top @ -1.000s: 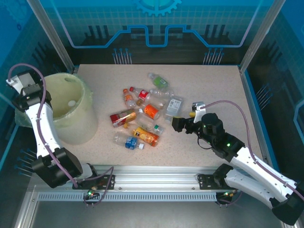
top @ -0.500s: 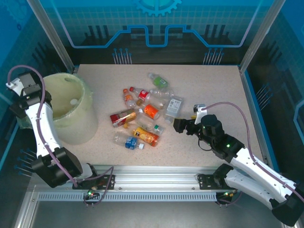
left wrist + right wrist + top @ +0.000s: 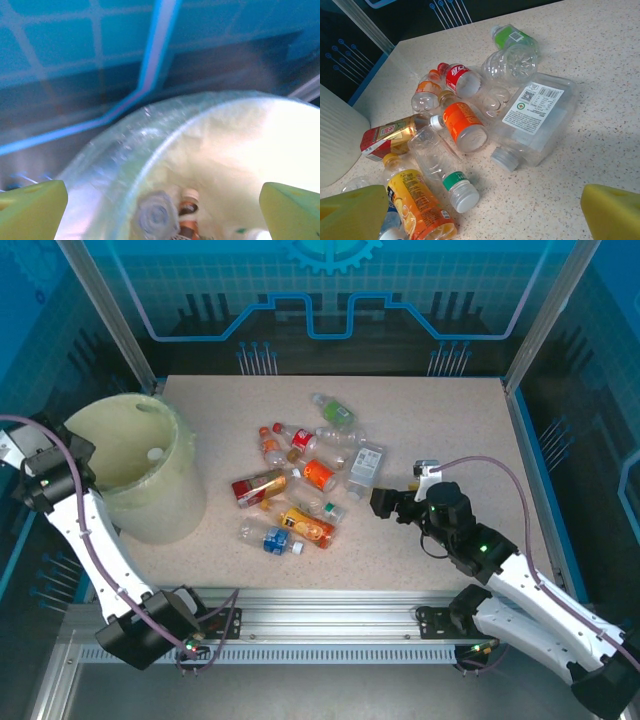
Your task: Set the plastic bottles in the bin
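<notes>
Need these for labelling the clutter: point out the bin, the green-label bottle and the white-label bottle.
bin (image 3: 160,505): top view, on its outer wall.
green-label bottle (image 3: 512,36): right wrist view, on the green label.
white-label bottle (image 3: 536,107): right wrist view, on the white label.

Robot lab cell, blue panels (image 3: 330,300), aluminium frame (image 3: 106,310)

Speckled table (image 3: 450,420): loose bottles (image 3: 320,476), bin (image 3: 160,505).

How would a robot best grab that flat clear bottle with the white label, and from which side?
Probably at the neck, behind the grey cap, coming down from above. The flat bottle lies label-up and is broad across its body; the cap end narrows, faces the right gripper, with bare table beside it.
</notes>
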You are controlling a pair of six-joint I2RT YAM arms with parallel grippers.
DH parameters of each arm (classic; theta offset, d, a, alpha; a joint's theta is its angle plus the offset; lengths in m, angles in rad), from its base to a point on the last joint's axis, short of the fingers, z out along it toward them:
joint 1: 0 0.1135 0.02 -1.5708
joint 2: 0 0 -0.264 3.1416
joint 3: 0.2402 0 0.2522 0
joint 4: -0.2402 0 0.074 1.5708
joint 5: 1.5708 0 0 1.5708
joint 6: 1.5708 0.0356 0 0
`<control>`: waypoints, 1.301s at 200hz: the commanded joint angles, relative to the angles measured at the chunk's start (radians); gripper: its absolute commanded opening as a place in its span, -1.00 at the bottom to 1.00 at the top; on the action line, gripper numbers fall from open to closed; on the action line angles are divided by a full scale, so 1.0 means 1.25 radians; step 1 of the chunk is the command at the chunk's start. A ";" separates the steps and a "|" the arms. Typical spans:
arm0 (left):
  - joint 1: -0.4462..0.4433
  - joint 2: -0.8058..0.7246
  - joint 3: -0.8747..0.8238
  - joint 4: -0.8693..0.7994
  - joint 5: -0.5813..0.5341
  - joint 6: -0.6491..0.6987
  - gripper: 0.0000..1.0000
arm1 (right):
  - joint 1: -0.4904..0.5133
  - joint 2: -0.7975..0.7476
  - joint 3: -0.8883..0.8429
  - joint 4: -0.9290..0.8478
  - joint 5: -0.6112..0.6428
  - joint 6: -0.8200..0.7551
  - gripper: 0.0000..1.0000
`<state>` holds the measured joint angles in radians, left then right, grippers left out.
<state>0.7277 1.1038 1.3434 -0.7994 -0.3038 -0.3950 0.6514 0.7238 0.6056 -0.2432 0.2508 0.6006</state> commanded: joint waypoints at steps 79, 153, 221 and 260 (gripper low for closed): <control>0.019 -0.022 -0.107 0.011 0.162 -0.074 0.98 | -0.057 0.152 0.021 0.048 -0.040 -0.011 0.99; 0.023 -0.038 0.009 -0.055 0.163 -0.048 0.98 | -0.094 0.466 0.161 0.029 -0.020 0.106 0.99; 0.023 -0.057 0.070 -0.096 0.148 -0.018 0.98 | -0.035 0.773 0.416 -0.145 0.179 0.227 0.99; 0.023 -0.061 0.056 -0.096 0.129 -0.019 0.98 | -0.030 0.823 0.420 -0.173 0.204 0.225 1.00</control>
<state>0.7483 1.0393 1.4059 -0.8955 -0.1261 -0.4381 0.6128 1.7248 1.1194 -0.3714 0.4366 0.8570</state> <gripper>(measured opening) 0.992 0.997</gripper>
